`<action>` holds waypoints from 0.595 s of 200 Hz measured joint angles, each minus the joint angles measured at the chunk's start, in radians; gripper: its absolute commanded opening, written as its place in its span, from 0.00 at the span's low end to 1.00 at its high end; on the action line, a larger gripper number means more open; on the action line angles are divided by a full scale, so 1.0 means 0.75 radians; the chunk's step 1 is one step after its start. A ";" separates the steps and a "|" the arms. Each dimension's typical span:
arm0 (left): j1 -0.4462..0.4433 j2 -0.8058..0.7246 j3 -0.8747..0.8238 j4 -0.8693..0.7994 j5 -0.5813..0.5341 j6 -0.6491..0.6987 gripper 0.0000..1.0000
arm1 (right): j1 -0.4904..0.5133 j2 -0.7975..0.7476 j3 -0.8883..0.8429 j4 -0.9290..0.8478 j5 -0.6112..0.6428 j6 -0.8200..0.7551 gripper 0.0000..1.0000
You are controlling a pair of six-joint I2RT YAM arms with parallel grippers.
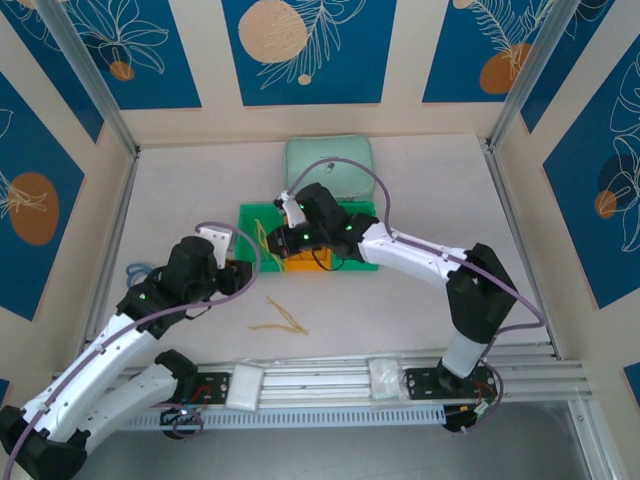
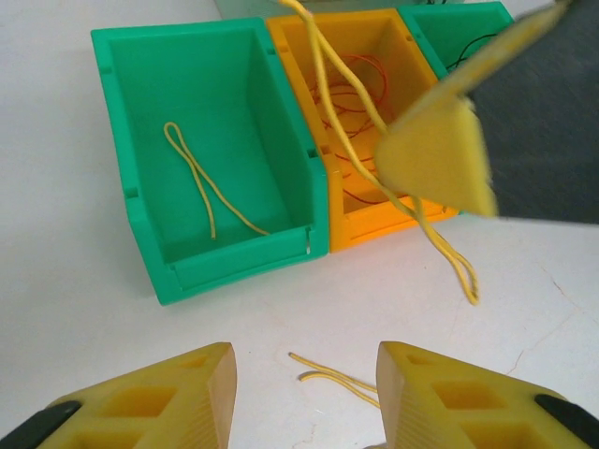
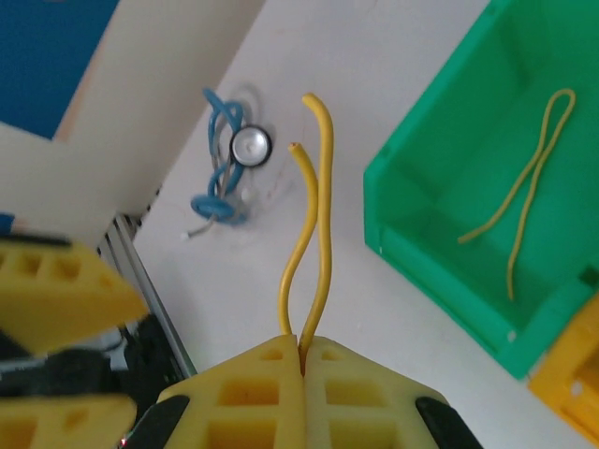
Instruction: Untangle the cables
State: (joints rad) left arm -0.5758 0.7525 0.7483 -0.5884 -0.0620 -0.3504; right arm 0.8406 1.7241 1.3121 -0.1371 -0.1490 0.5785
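My right gripper (image 3: 302,344) is shut on a doubled yellow cable (image 3: 316,196), both free ends poking out past its fingertips. In the left wrist view that cable (image 2: 440,245) hangs from the right gripper's fingers (image 2: 440,154) over the orange bin's front edge. The orange bin (image 2: 404,213) holds tangled orange-red cables (image 2: 360,89). A looped yellow cable (image 2: 201,182) lies in the green bin (image 2: 140,220) on its left. My left gripper (image 2: 304,360) is open high over the table, with another yellow cable (image 2: 337,379) lying on the table below it. From above, the right gripper (image 1: 285,240) is over the bins and the left gripper (image 1: 238,275) just left of them.
A second green bin (image 2: 487,14) with black cables (image 2: 463,42) stands right of the orange one. Loose yellow cables (image 1: 282,316) lie on the table in front. A pale green pad (image 1: 328,160) sits behind the bins. A blue cord with a metal disc (image 3: 229,173) lies at the left.
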 measured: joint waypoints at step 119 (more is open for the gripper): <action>0.001 0.019 0.011 -0.066 -0.035 0.025 0.44 | -0.005 0.389 0.175 0.263 0.308 0.277 0.00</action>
State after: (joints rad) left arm -0.5751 0.7670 0.7563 -0.6380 -0.0883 -0.3317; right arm 0.8371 2.0155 1.4433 0.0601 0.0818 0.7860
